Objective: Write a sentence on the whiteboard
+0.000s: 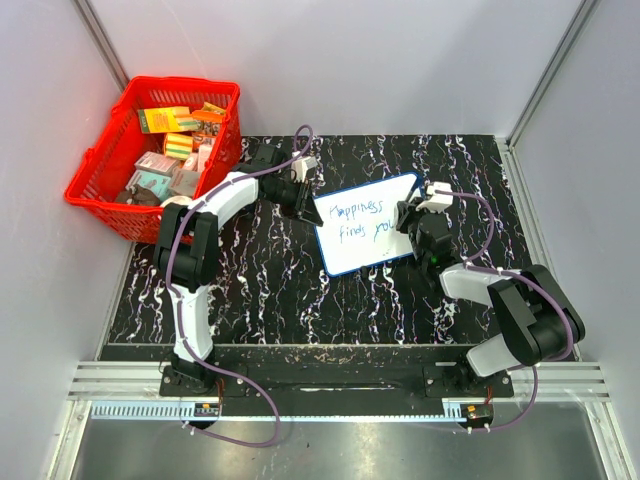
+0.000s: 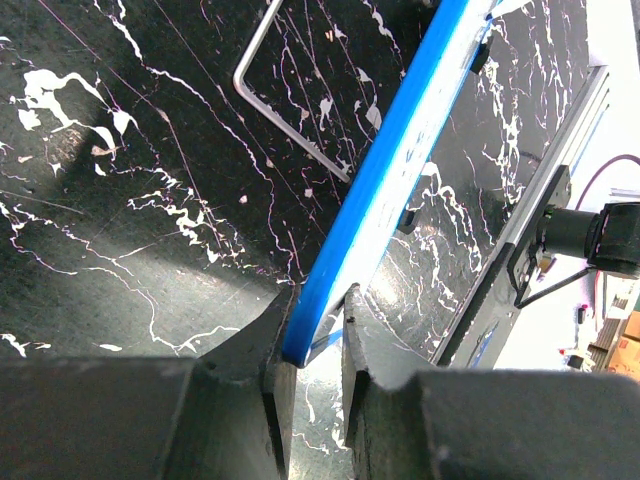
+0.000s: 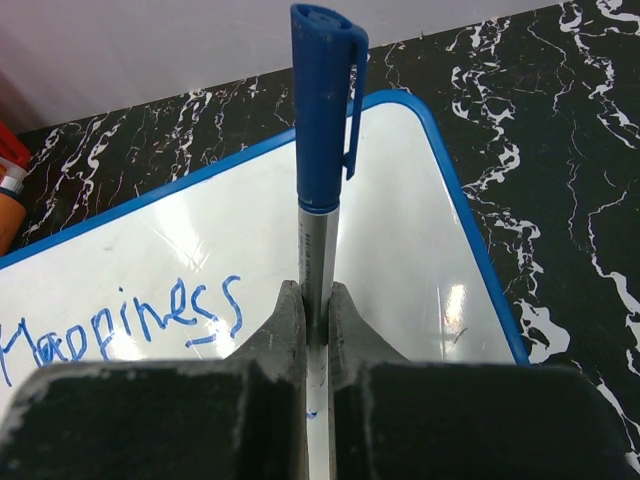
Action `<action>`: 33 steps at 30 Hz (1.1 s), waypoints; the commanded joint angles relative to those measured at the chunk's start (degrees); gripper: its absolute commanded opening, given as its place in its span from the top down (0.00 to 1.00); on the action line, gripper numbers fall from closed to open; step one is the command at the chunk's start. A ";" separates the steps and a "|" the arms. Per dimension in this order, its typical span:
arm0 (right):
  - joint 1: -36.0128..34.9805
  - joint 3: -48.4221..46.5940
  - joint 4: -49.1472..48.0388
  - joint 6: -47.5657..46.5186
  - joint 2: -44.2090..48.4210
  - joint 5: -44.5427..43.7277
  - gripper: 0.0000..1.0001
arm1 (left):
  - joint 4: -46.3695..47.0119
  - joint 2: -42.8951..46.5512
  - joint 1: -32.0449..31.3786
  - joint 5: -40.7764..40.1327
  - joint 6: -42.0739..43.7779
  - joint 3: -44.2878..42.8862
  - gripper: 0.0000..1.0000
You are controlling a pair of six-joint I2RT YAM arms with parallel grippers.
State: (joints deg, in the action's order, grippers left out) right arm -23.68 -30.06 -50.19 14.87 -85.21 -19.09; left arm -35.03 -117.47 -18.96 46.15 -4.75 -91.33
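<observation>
The whiteboard [image 1: 352,256] is pinched at its left edge by the left gripper [image 2: 318,312], whose jaws stand narrow and clamp the blue rim [image 2: 400,170], so that the left wrist view sees it edge-on with a bent wire [image 2: 285,125] behind its back. At the opposite edge the right gripper [image 3: 317,295] is closed tight on a pen [image 3: 322,230], gripping its silver barrel. The blue cap [image 3: 325,100] sits on the end pointing away from the wrist, and I cannot tell whether it covers the tip or is merely parked on the tail. Between the two grippers the whiteboard sits near the middle of the black marbled mat [image 1: 260,290], turned at a slant. The sentence [image 1: 360,212] is on it in two blue lines, reading "Happiness" above "finds you". As a phrase it reads complete, so I judge the writing done or all but done; what is left would be at most a closing mark, then letting go of the pen and the whiteboard. Well to the left, at the far corner of the mat, a red basket [image 1: 92,168] holds a jumble of small boxes [image 1: 165,160] and packets in yellow, green, teal and white.
</observation>
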 commanded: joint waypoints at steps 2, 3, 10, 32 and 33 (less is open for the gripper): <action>0.04 -3.77 -0.34 -0.55 0.48 -2.35 1.00 | 2.15 -1.36 -0.20 -20.66 9.06 2.56 1.00; 0.04 -3.95 -0.52 -0.46 0.31 -2.35 1.00 | 2.15 -1.27 -0.20 -20.66 9.15 2.56 1.00; 0.04 -5.79 0.27 -0.72 -0.13 -2.70 1.00 | 2.15 -1.45 -0.37 -20.66 9.15 2.56 1.00; 0.04 -2.02 1.94 0.33 -0.22 -3.15 1.00 | 2.15 -1.45 -0.29 -20.84 9.06 2.91 1.00; 0.04 -2.02 2.12 0.33 -0.39 -3.14 1.00 | 2.33 -1.36 -0.29 -20.84 9.06 2.91 1.00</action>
State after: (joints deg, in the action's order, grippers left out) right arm -23.68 -32.53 -47.94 14.87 -85.25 -20.45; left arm -34.98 -117.36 -18.96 45.82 -4.75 -91.02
